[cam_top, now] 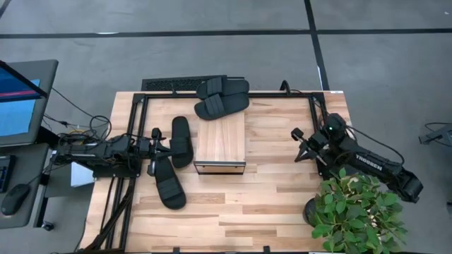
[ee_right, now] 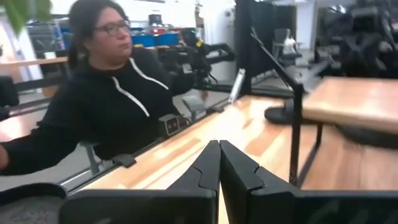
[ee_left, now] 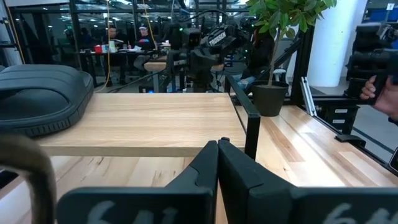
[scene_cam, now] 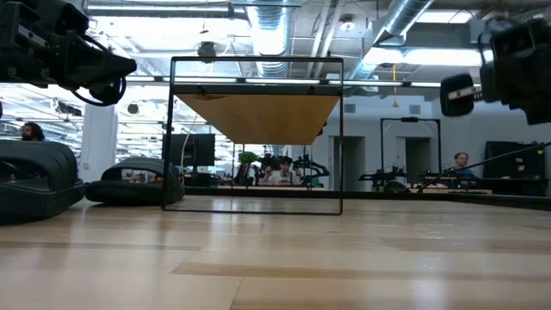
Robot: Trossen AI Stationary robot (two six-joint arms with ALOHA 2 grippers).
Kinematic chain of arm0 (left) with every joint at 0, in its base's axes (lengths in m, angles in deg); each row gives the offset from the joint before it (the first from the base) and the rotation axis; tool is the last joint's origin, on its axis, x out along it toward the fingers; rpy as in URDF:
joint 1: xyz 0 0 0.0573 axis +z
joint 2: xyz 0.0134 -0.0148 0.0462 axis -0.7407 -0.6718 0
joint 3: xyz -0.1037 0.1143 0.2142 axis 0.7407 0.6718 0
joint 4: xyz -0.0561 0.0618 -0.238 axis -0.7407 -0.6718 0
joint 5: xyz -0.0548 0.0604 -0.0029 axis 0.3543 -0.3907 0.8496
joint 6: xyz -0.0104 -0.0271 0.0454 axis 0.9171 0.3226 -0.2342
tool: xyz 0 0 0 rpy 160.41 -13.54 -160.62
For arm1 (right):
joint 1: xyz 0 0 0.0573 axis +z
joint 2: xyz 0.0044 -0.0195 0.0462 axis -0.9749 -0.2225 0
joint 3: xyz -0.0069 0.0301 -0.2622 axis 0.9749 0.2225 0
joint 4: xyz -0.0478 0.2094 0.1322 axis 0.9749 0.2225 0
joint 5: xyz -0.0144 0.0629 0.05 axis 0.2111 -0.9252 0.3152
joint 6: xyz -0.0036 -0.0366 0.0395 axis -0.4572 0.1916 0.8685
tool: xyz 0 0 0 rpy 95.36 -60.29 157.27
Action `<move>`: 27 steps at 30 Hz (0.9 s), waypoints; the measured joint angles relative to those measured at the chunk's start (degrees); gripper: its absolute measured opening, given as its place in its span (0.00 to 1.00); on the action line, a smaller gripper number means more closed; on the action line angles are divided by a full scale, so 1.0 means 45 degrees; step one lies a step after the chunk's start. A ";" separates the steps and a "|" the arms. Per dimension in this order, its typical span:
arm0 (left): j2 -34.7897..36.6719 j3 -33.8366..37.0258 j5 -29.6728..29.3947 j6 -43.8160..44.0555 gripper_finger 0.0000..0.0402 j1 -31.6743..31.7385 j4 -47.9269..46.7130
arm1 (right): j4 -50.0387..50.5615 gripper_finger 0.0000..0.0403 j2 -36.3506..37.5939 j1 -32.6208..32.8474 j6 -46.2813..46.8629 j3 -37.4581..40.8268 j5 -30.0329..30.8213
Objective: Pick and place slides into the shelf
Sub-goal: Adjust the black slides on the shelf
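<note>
Matte black slides, four in all: two (cam_top: 181, 141) (cam_top: 168, 183) lying left of the shelf (cam_top: 220, 141), near its left edge, the nearer-in one just beside it; two more (cam_top: 222, 87) (cam_top: 222, 105) overlapping on top of the shelf, at its far end; none inside yet, judging by the low view, where the space under the plank top shows bare. Left gripper (cam_top: 157, 134) poised just beside the two left slides, fingers pressed together with no slide between them, as the left wrist view shows (ee_left: 217, 144). Right gripper (cam_top: 297, 134) well apart on the shelf's other side, waiting, fingers likewise closed on nothing (ee_right: 219, 143).

Step in hand, likely: taking the closest left slide. Best done by spreading the fingers first, then coming down across the ribbed strap rather than the flat sole; gripping the strap's raised arch for a firm hold; keeping clear of the second slide alongside; lifting level, then sliding in low through the open frame, since the top sits not far above the table.
</note>
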 joint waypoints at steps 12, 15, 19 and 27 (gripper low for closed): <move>0.0003 -0.0004 -0.0005 0.0033 0.00 0.0001 0.0000 | 0.4966 0.00 -0.0015 -0.0433 -0.3763 0.0000 0.0229; 0.0003 0.0000 0.0000 0.0001 0.00 0.0001 0.0000 | 0.4913 0.00 -0.0015 -0.0408 -0.3134 0.0000 0.0431; 0.0002 -0.0001 0.0000 0.0105 0.00 0.0001 0.0000 | 0.4913 0.00 -0.0015 -0.0408 -0.2503 0.0000 0.0447; 0.0003 -0.0002 -0.0001 0.0011 0.00 0.0001 0.0000 | 0.4913 0.00 -0.0015 -0.0408 -0.2474 0.0000 0.0476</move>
